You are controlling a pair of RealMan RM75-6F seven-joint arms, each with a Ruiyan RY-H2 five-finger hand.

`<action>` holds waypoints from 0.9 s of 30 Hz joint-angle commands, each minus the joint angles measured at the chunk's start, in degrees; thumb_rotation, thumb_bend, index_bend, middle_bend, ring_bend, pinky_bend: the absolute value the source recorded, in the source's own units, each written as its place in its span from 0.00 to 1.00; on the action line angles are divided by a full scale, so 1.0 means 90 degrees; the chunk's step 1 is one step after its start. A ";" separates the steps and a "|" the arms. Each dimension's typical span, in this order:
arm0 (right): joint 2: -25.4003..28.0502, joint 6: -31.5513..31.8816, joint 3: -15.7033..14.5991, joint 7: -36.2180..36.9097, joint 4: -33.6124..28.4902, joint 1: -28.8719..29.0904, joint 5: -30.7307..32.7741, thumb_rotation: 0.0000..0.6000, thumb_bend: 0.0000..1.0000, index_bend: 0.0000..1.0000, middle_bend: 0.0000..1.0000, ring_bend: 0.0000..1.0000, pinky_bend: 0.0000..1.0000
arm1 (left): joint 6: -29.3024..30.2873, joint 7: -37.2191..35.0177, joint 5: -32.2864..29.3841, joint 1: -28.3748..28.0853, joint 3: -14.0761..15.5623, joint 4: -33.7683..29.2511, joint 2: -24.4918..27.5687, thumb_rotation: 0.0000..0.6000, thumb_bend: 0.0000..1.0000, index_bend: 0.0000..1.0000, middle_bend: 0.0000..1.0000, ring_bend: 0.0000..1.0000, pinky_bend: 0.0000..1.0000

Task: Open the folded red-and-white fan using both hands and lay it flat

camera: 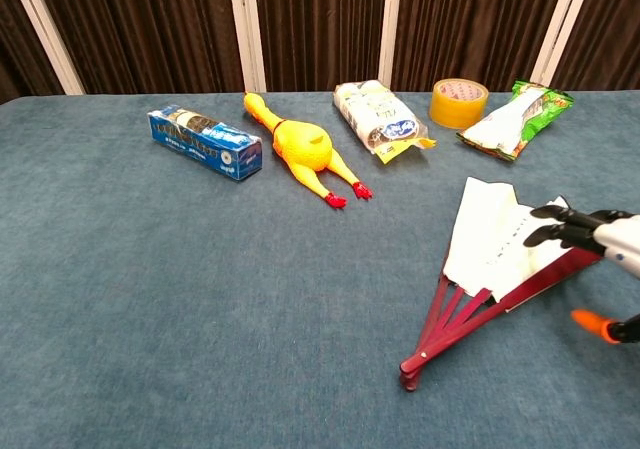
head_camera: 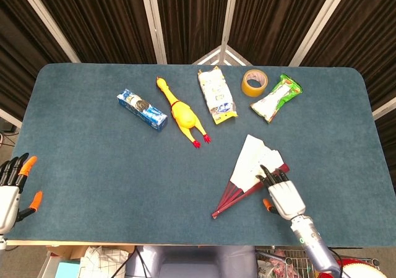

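Matt white paper fan [head_camera: 250, 166] on glossy red ribs, matt blue cloth table [head_camera: 93, 160], glossy tape roll [head_camera: 253, 83]
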 commanded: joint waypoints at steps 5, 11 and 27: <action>-0.0267 -0.0056 0.0038 -0.0057 0.0207 0.0112 0.0081 1.00 0.39 0.25 0.06 0.23 0.14 | 0.0027 -0.0110 -0.0012 0.0014 -0.0014 0.0007 0.0041 1.00 0.54 0.09 0.00 0.00 0.02; -0.0400 -0.0067 0.0031 -0.0010 0.0398 0.0150 0.0138 1.00 0.39 0.27 0.06 0.23 0.14 | 0.0005 -0.0150 -0.0010 0.0009 -0.0005 0.0012 0.0058 1.00 0.54 0.09 0.00 0.00 0.02; -0.0527 0.0076 -0.0016 0.0342 0.0733 0.0180 0.0141 1.00 0.39 0.34 0.06 0.23 0.14 | -0.0087 -0.0046 -0.0016 -0.0023 0.0022 -0.0014 0.0022 1.00 0.54 0.09 0.00 0.00 0.02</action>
